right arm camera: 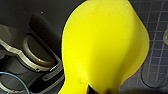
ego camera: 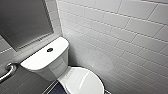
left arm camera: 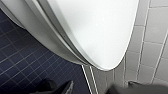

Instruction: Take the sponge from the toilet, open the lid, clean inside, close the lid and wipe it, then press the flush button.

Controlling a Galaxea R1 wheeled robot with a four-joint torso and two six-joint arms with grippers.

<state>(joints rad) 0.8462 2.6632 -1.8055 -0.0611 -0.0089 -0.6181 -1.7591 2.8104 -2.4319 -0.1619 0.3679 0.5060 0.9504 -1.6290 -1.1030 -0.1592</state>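
In the head view the white toilet's lid point(ego camera: 82, 81) lies shut over the bowl. Behind it, the small dark flush button point(ego camera: 50, 49) sits in the middle of the flat tank top point(ego camera: 42, 57). In the left wrist view the lid point(left arm camera: 100, 30) looms close, and my left gripper point(left arm camera: 97, 88) hangs open a little off its rounded front edge, with dark fingers point(left arm camera: 63, 88) apart and nothing between them. My right gripper point(right arm camera: 92, 90) is shut on the bright yellow sponge point(right arm camera: 102, 47), pinching its narrow end; the sponge hangs above the dark floor.
White tiled wall point(ego camera: 120, 37) runs close along the toilet's right side. A dark framed panel point(ego camera: 22, 22) and a metal grab bar point(ego camera: 8, 70) are on the left wall. Dark blue floor tiles point(left arm camera: 22, 62) lie beside the bowl. Grey parts of the robot's base point(right arm camera: 27, 57) sit under the sponge.
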